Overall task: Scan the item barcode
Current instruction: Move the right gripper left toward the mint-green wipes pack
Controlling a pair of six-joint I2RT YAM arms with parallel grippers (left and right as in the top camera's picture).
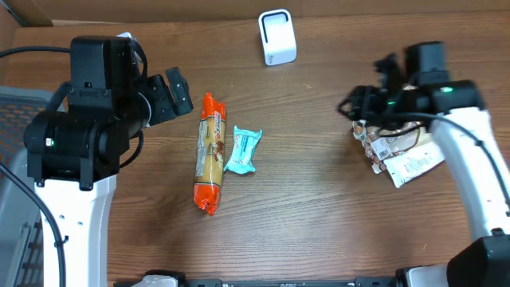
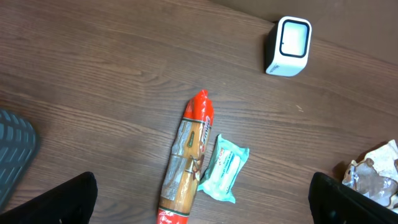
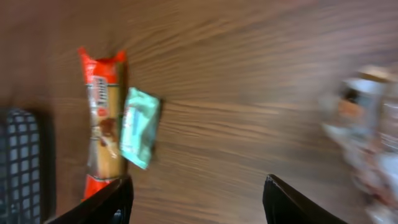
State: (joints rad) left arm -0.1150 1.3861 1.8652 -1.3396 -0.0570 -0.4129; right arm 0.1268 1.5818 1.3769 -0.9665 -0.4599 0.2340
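The left pincer (image 1: pixel 182 92) is spread as wide as it goes, with nothing between its fingers. Below and just ahead of it lie a long biscuit roll (image 1: pixel 210 153) and a teal packet (image 1: pixel 242 150) touching the roll's far side. Both are flat and loose on the desk (image 1: pixel 319 207). Either could be the item to scan, and each lies so a pincer can close across it. The scanner (image 1: pixel 277 37) stands upright farther ahead, likely placed where either arm can bring a barcode to it. The right pincer (image 3: pixel 199 202) is parted and empty. A heap of packets (image 1: pixel 398 151) lies just beside it, under its arm.
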